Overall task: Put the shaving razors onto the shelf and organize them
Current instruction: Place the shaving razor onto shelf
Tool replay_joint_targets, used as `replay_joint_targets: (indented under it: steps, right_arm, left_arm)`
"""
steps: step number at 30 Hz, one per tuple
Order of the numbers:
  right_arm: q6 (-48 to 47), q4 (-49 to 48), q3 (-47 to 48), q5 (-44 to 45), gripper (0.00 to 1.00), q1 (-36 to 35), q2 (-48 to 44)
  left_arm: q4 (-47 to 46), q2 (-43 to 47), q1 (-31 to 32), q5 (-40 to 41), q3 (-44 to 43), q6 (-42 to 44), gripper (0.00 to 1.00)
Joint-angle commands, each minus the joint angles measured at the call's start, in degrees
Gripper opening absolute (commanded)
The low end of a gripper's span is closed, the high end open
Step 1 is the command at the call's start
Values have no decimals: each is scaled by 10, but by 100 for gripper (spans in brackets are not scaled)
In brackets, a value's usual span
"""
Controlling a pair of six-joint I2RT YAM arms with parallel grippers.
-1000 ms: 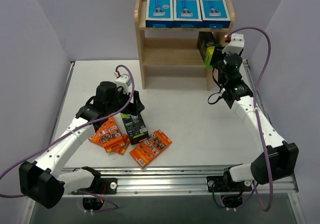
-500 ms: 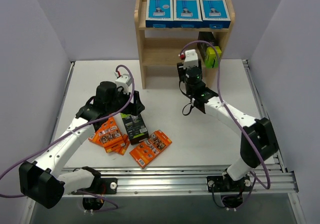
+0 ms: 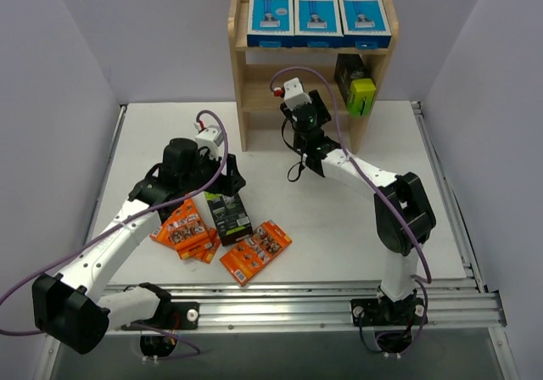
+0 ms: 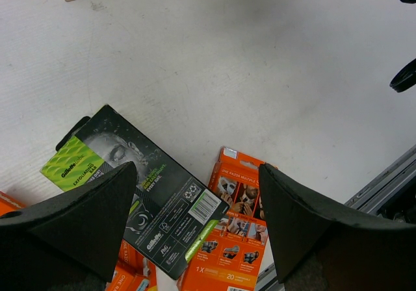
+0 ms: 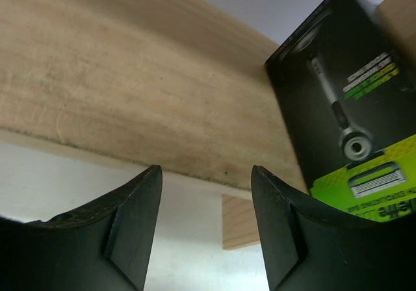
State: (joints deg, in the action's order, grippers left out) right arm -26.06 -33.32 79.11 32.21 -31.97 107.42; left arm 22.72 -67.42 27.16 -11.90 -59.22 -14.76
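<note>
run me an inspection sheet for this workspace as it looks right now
surface: white table, no spills seen
job's things: shelf holds three blue boxes on the top tier and a black-and-green box at the middle tier's right end; loose black box and orange packs lie on the table
clutter: nothing seen
grippers: left claw open above the loose black box; right claw open, empty, facing the middle tier
cables: purple cables arch over both wrists
surroundings: lilac walls; metal rail at the near edge
</note>
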Motion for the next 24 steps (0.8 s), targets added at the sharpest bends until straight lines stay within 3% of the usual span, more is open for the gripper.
replay_joint_targets:
  steps: [1,11,24]
  right_arm:
    - [-48,-63,25,16,54,-2,-7]
    - [-209,-122,2,-38,66,-1,-9]
    - [-360,-87,53,-100,74,16,41]
  left_arm:
    - [-24,4,-4,5,-14,7,85]
    - [-24,1,-4,2,-15,9,85]
    - [-21,-1,-4,10,-16,12,85]
